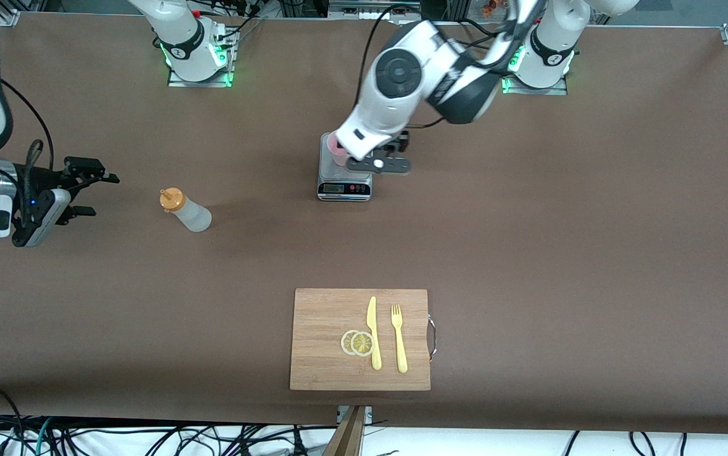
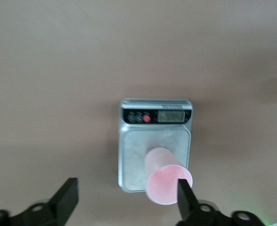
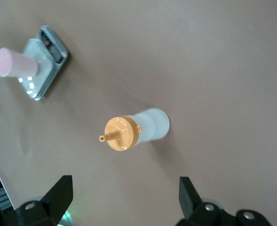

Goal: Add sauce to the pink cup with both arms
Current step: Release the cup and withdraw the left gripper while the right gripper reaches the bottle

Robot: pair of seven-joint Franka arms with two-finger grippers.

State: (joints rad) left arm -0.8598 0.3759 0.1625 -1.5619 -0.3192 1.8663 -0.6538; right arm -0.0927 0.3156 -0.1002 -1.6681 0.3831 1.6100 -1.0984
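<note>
The left pincer [image 2: 126, 200] is seen wide open and empty over the scale [image 2: 154, 141], on which the pink cup [image 2: 165, 181] stands upright near one corner. The right pincer [image 1: 82, 187], also spread and empty, waits near the bench edge at the right arm's end, with the sauce bottle [image 1: 187, 212] upright just beside it. Both fingers are well above the cup's rim, so a withdrawal should not tip the cup off the scale. Open bench [image 1: 560, 221] surrounds both things.
</note>
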